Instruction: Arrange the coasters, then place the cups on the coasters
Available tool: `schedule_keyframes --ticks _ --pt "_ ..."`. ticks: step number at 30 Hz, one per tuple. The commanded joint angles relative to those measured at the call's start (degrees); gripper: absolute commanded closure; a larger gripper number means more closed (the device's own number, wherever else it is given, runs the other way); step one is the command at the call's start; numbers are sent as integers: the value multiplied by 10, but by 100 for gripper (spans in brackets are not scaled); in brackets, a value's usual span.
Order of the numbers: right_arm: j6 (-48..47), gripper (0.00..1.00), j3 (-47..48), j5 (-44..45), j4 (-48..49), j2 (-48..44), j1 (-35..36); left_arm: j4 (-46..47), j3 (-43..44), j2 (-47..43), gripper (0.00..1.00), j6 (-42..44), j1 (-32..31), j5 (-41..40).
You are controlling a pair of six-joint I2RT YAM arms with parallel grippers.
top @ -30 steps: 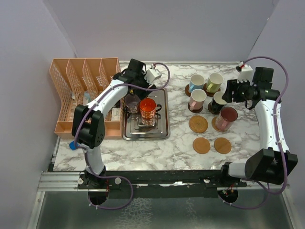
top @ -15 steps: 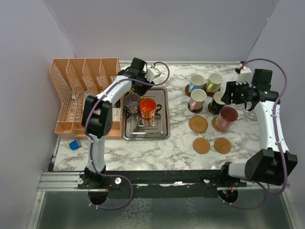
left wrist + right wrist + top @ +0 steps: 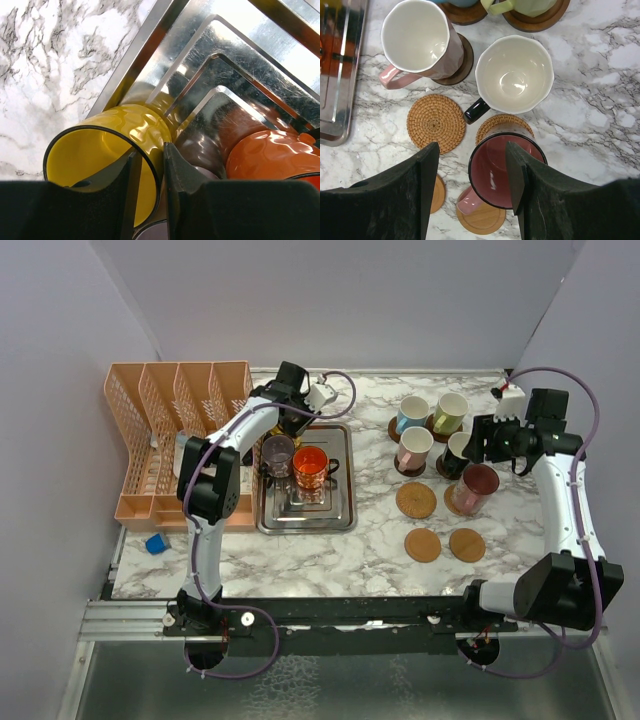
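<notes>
On the steel tray (image 3: 305, 525) stand a yellow cup (image 3: 125, 130), a purple cup (image 3: 277, 453) and an orange cup (image 3: 310, 468). My left gripper (image 3: 151, 152) straddles the yellow cup's wall, one finger inside and one outside. Its jaws are narrow, with a sliver of gap still showing. My right gripper (image 3: 472, 150) hangs open above the maroon cup (image 3: 505, 170), which rests on a woven coaster (image 3: 455, 502). Light blue (image 3: 411, 413), pale green (image 3: 450, 410), pink (image 3: 413, 447) and black (image 3: 460, 452) cups sit on dark coasters. Three coasters lie bare (image 3: 415, 500) (image 3: 423, 545) (image 3: 467, 544).
An orange slotted rack (image 3: 180, 435) stands at the left, against the tray. A small blue object (image 3: 155, 543) lies near the front left table edge. Grey walls close in on both sides.
My left gripper's jaws have closed in from wide to narrow around the yellow cup's wall. The right gripper has drifted slightly toward the front, still open. No cup has moved.
</notes>
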Motion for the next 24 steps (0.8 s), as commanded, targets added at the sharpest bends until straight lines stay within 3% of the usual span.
schedule_keyframes --ticks 1,10,17,24 --pt "6 45 -5 -11 10 -21 3 -5 31 11 76 12 2 7" --pt "7 45 -8 -8 9 -27 3 -6 71 14 100 33 -9 18" --pt "6 45 -9 -2 15 -28 3 -7 117 -4 100 37 -42 7" --pt "12 45 -8 13 36 -21 3 -7 155 -42 100 8 -116 -51"
